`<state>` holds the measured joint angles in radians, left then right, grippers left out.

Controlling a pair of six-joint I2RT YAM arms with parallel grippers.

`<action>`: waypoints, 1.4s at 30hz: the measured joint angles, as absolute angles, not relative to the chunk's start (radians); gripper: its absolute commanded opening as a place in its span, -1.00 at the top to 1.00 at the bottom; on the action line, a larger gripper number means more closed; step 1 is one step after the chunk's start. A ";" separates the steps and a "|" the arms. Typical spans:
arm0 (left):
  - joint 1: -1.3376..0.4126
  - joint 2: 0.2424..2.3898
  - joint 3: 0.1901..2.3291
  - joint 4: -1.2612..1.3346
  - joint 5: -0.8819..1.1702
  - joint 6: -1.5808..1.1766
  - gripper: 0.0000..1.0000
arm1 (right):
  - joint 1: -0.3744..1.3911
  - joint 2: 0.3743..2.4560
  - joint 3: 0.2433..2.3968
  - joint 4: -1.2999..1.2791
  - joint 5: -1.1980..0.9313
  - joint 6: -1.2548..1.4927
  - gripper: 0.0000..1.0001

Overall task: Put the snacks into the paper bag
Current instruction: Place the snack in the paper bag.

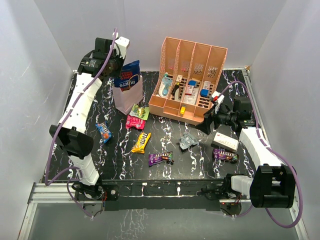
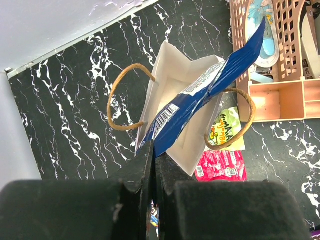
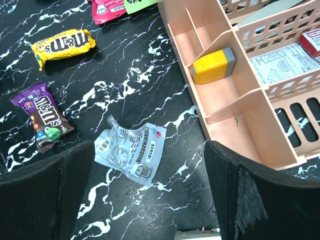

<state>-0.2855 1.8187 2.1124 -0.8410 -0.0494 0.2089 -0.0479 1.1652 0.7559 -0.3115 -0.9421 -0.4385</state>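
L gripper [image 2: 155,161] jaws pinch blue crisp bag [image 2: 200,97] seam over paper bag [image 2: 172,67]; light, crinkly, slick, so hold seam. R gripper [image 3: 148,150] jaws spread above clear-silver packet [image 3: 131,154].

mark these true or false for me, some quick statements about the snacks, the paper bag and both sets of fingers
1. The left fingers are shut on the blue crisp bag. True.
2. The crisp bag lies flat on the table. False: it is held up at the paper bag's mouth.
3. The right fingers are open and hold nothing. True.
4. The yellow packet is in the paper bag. False: it lies on the table.
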 measured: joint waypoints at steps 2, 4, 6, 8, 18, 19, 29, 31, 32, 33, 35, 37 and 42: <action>-0.286 1.819 2.100 -0.830 -0.049 0.208 1.00 | -0.048 1.165 0.756 -0.312 -0.942 -0.439 -0.91; -0.286 1.819 2.075 -0.816 -0.046 0.208 1.00 | -0.048 1.165 0.756 -0.311 -0.942 -0.439 -0.90; -0.286 1.819 2.045 -0.811 -0.044 0.208 1.00 | -0.048 1.165 0.756 -0.311 -0.942 -0.439 -0.90; -0.286 1.821 2.023 -0.810 -0.044 0.208 1.00 | -0.048 1.165 0.756 -0.312 -0.942 -0.439 -0.90; -0.286 1.823 1.958 -0.796 -0.036 0.213 0.93 | -0.048 1.165 0.756 -0.312 -0.942 -0.439 -0.91; -0.286 1.823 1.954 -0.796 -0.035 0.214 0.92 | -0.048 1.165 0.756 -0.311 -0.942 -0.439 -0.91; -0.286 1.823 1.943 -0.797 -0.018 0.226 0.77 | -0.048 1.163 0.756 -0.311 -0.942 -0.439 -0.91; -0.286 1.823 1.943 -0.799 -0.016 0.228 0.75 | -0.048 1.162 0.756 -0.311 -0.942 -0.439 -0.91; -0.286 1.823 1.943 -0.800 -0.015 0.229 0.73 | -0.048 1.161 0.756 -0.311 -0.942 -0.439 -0.92; -0.286 1.823 1.943 -0.801 -0.015 0.231 0.72 | -0.048 1.160 0.756 -0.311 -0.942 -0.439 -0.92; -0.286 1.823 1.943 -0.801 -0.015 0.236 0.70 | -0.048 1.159 0.756 -0.311 -0.942 -0.439 -0.92; -0.286 1.820 1.942 -0.801 -0.016 0.241 0.66 | -0.048 1.159 0.756 -0.311 -0.942 -0.439 -0.92; -0.286 1.776 1.914 -0.799 -0.020 0.255 0.53 | -0.048 1.159 0.756 -0.311 -0.941 -0.437 -0.92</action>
<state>-0.2855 1.7760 1.9137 -0.7986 -0.0200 0.2546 -0.0479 1.1591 0.7559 -0.3111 -0.9409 -0.4370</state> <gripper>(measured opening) 0.190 0.961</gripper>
